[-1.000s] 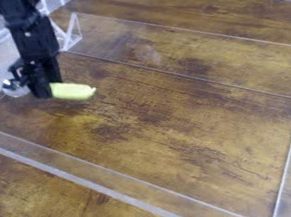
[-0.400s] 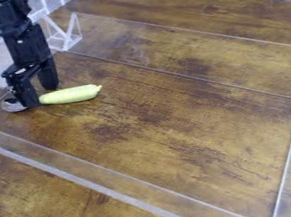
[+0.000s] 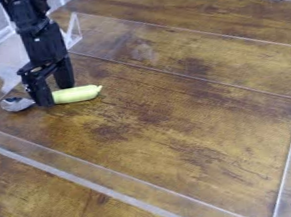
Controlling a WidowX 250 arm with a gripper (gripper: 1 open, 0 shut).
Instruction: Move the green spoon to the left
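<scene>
My pincer (image 3: 47,93) stands over the green spoon (image 3: 60,95) near the left edge of the worktop (image 3: 176,106), pointing almost straight down. Its two fingers are apart now. A second ago they were shut on the spoon and held it tilted up off the wood. Now the spoon lies flat on the worktop. Its yellow-green handle points to the right, and its shiny round end sits at the left, just past my pincer.

So I have let the spoon go. The fingers stand on either side of it, about where the handle meets the shiny end. I cannot tell if they touch it.

The spoon is inside the clear plastic walls (image 3: 147,206) that fence off the middle of the worktop. It lies close to the left end of that fenced part, with a lot of bare wood to its right.

I think the job is nearly done, because the spoon is already far over to the left. What I think is left is to lift my pincer straight up and away. I should go gently, so a finger does not catch the spoon and push it.
</scene>
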